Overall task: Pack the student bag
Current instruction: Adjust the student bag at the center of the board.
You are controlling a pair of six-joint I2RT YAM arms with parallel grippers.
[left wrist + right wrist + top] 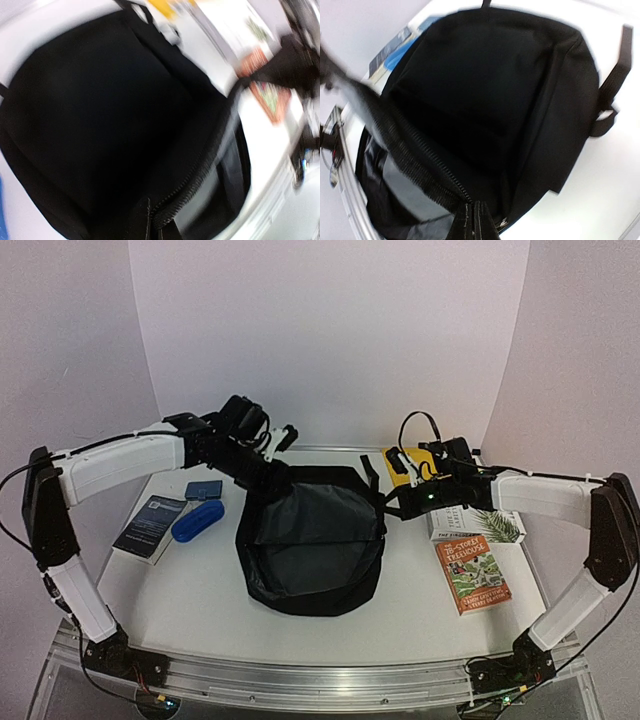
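White tabletop, pale walls around. Far left lie a dark booklet (150,523) and a blue case (197,521). My left gripper (144,222) is pressed together on the zipper edge of the student bag (315,540), which sits mid-table with its mouth open. My right gripper (475,221) pinches the opposite rim. A colourful book (473,575) lies right.

The top external camera is looking down from above and behind the arm bases, taking in the whole surface (200,605). Both wrist cameras are hovering close over the student bag (310,540) (100,125) (495,100), the left one blurred and facing rightward, the right one facing leftward. All three are sharing the bag's open mouth.
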